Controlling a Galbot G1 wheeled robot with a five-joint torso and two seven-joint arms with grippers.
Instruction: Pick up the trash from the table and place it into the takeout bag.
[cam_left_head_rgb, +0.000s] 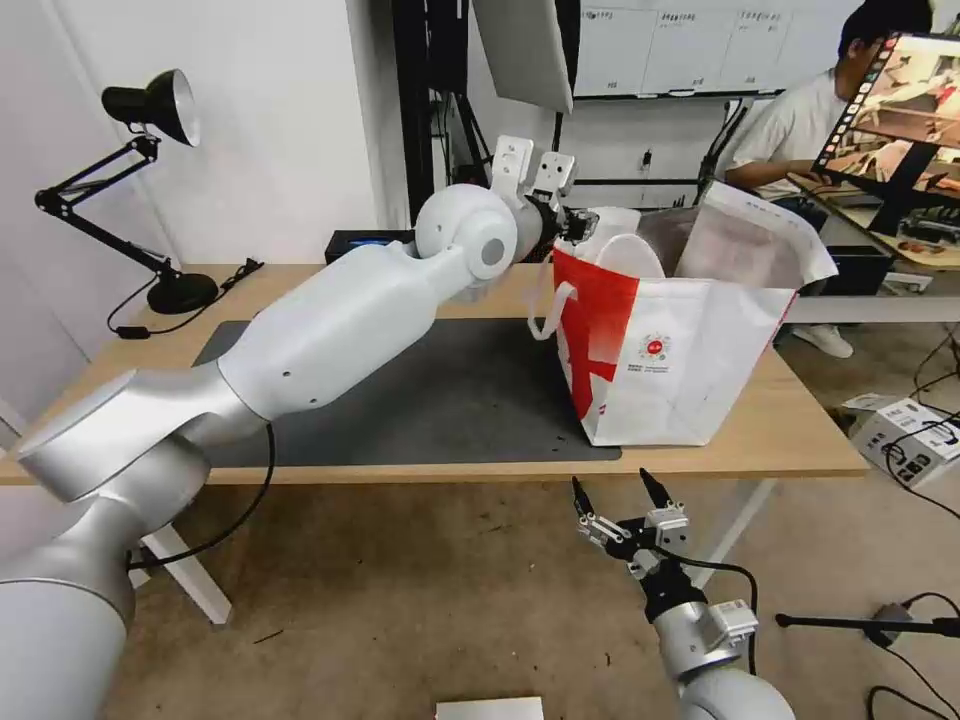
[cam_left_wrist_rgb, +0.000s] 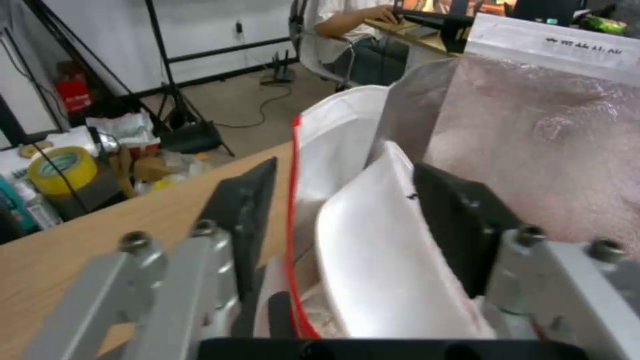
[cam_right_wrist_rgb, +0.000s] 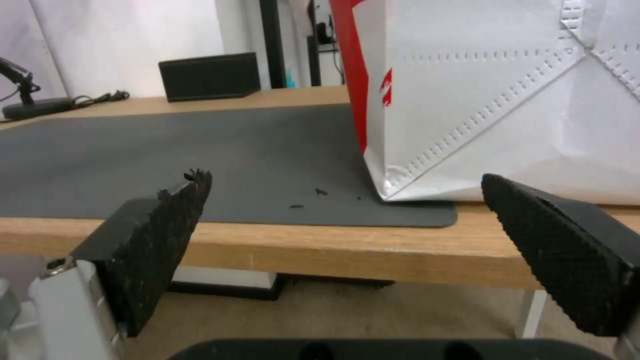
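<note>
The takeout bag (cam_left_head_rgb: 690, 340) stands open on the right part of the table (cam_left_head_rgb: 780, 440), partly on the dark mat (cam_left_head_rgb: 450, 400). My left gripper (cam_left_head_rgb: 578, 225) reaches over the bag's left rim and is partly open around the white bowl (cam_left_head_rgb: 628, 255), which stands on edge inside the opening. In the left wrist view the bowl (cam_left_wrist_rgb: 380, 260) sits between the black fingers (cam_left_wrist_rgb: 460, 225), with the bag's red-edged wall beside it and the foil lining (cam_left_wrist_rgb: 533, 125) behind. My right gripper (cam_left_head_rgb: 620, 490) is held open in front of the table's front edge, facing the bag's base (cam_right_wrist_rgb: 507, 100).
A black desk lamp (cam_left_head_rgb: 150, 110) stands at the table's far left and a black box (cam_left_head_rgb: 365, 243) at the back edge. Small dark crumbs (cam_right_wrist_rgb: 307, 197) lie on the mat near the bag. A cardboard box (cam_left_head_rgb: 905, 435) and cables lie on the floor at right.
</note>
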